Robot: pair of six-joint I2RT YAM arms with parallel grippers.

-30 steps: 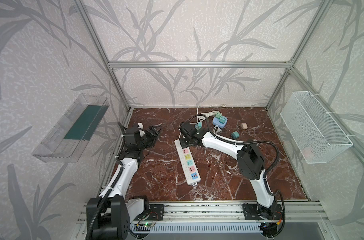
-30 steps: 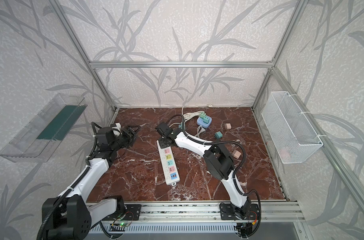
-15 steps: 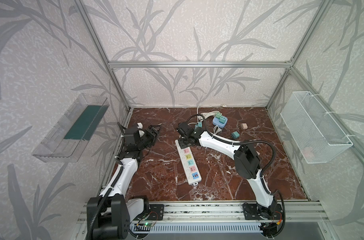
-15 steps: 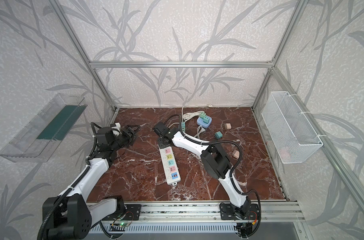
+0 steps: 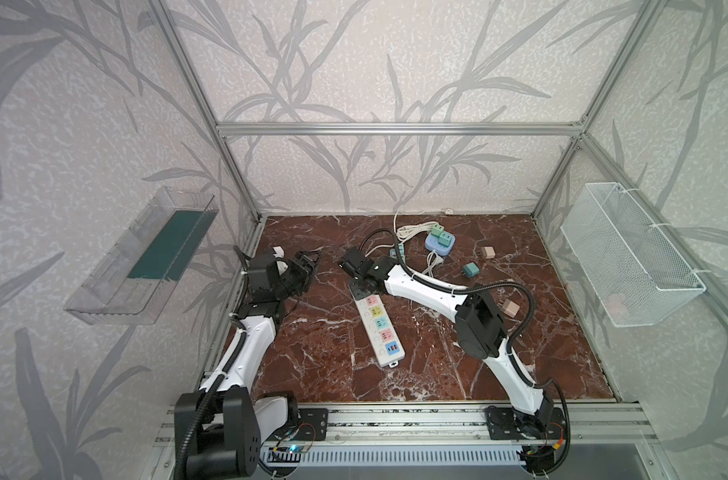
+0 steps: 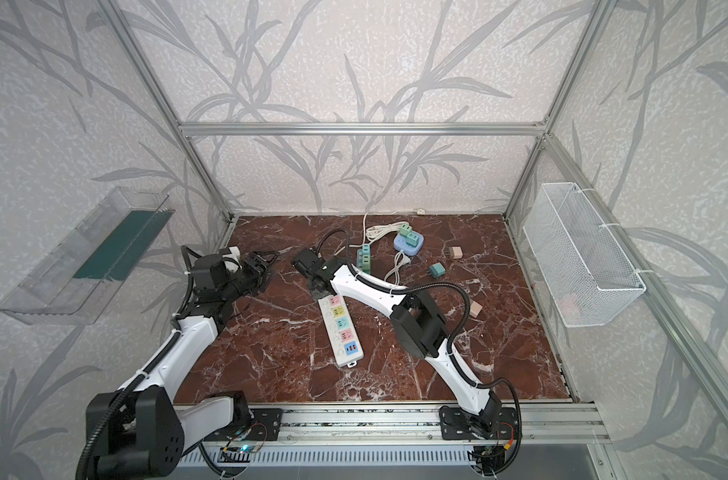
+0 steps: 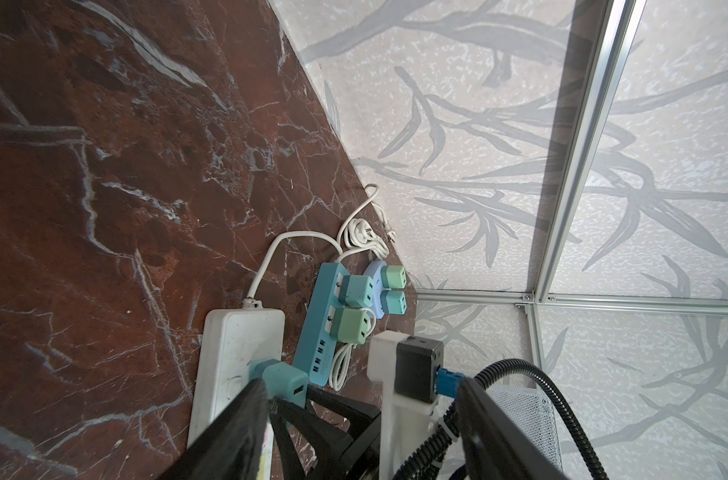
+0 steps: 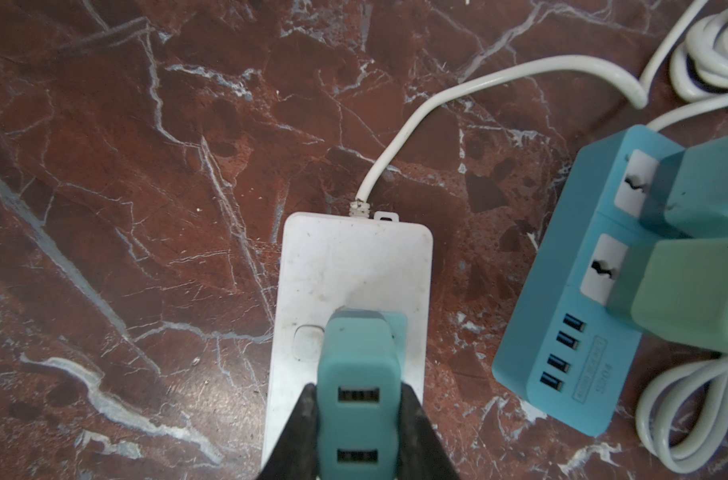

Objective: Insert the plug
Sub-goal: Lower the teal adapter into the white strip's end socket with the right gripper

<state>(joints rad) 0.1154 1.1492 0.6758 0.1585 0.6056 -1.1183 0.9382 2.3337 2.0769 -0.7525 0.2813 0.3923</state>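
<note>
The right gripper (image 8: 360,401) pinches the teal two-port USB plug (image 8: 357,357) standing on the white plastic power strip (image 8: 354,257). The left gripper (image 7: 360,384) gapes, empty. The printed label (image 8: 591,373) on the blue plastic strip (image 8: 561,299) is too blurred to read.

Robot test cell in a lab, not a home. Aluminium frame (image 5: 395,129) boxes me in. Leaf-print wallpaper (image 5: 395,62) on flat panels only mimics a room. Marble-look board (image 5: 333,365) serves as floor. My left arm (image 5: 246,349) and right arm (image 5: 420,291) bolt to a rail (image 5: 395,419) at the near edge, wiring (image 5: 300,440) bare. Wire basket (image 5: 628,257) right, clear tray (image 5: 146,257) left. Power strip (image 5: 378,328) lies loose mid-board.
</note>
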